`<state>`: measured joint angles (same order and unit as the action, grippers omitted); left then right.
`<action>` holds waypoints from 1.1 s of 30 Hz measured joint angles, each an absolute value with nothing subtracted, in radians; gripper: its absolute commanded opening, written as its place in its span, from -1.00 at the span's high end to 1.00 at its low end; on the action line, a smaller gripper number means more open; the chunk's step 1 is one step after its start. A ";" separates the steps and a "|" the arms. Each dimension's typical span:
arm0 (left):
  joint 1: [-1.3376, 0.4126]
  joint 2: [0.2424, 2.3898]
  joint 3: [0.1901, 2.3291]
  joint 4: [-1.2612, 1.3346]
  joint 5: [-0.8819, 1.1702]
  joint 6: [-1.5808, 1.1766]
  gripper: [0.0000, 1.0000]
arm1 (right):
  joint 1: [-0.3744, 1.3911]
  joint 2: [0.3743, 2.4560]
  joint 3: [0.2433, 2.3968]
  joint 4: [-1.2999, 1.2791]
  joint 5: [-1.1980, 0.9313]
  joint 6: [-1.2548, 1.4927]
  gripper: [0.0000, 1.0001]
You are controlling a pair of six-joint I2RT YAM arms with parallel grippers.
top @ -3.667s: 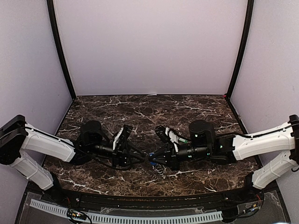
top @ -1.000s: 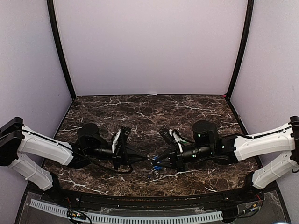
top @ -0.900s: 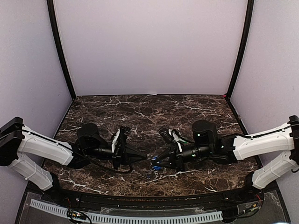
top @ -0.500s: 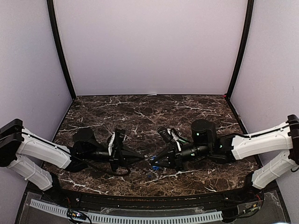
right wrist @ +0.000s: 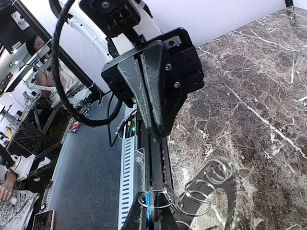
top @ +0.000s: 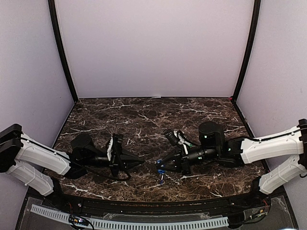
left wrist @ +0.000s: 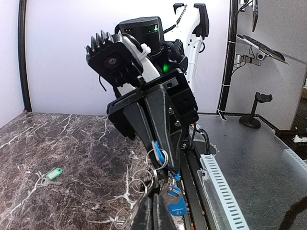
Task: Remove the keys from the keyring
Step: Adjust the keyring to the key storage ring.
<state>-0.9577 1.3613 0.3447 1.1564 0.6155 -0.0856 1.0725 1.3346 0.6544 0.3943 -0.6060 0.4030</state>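
The keyring [left wrist: 143, 182] is a short chain of thin silver wire loops rather than 1 hoop. In the left wrist view at least 3 linked loops hang below the tip of the right tool [top: 158, 166], over the dark marbled desk [top: 144, 115] near its front edge. I cannot tell whether the low end of the chain touches the desk. The right tool's 2 fingers are clamped on the top loop, with a sliver of blue plastic in the pinch. 1 blue key [left wrist: 175, 205] dangles at the bottom of the chain; its head is bright blue and its blade is hard to make out. The green key [left wrist: 50, 174] lies flat on the desk, off the chain and well apart from it, with a bit of pale metal beside its head.

The left tool [top: 140, 162] has its fingers pressed together with nothing visible between them. Its tip faces the right tool's tip, near it but apart.

From above, the 2 black tools hide nearly all of the loops, and only specks of blue show. Each wrist view is half filled by the opposite tool and its camera. A white slotted cable strip [top: 129, 223] runs along the desk's front.
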 measured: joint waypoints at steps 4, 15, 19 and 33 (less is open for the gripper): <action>-0.958 1.356 0.373 1.098 0.632 -0.082 0.87 | 1.073 1.330 0.654 0.384 -0.606 0.398 1.00; -0.958 1.388 0.483 0.984 0.746 -0.094 0.40 | 1.073 1.330 0.654 0.351 -0.606 0.383 1.00; -0.958 1.409 0.498 0.942 0.765 -0.087 0.32 | 1.073 1.330 0.654 0.346 -0.607 0.379 1.00; -0.972 1.463 0.558 0.854 0.765 -0.043 0.48 | 1.073 1.330 0.664 0.342 -0.610 0.378 1.00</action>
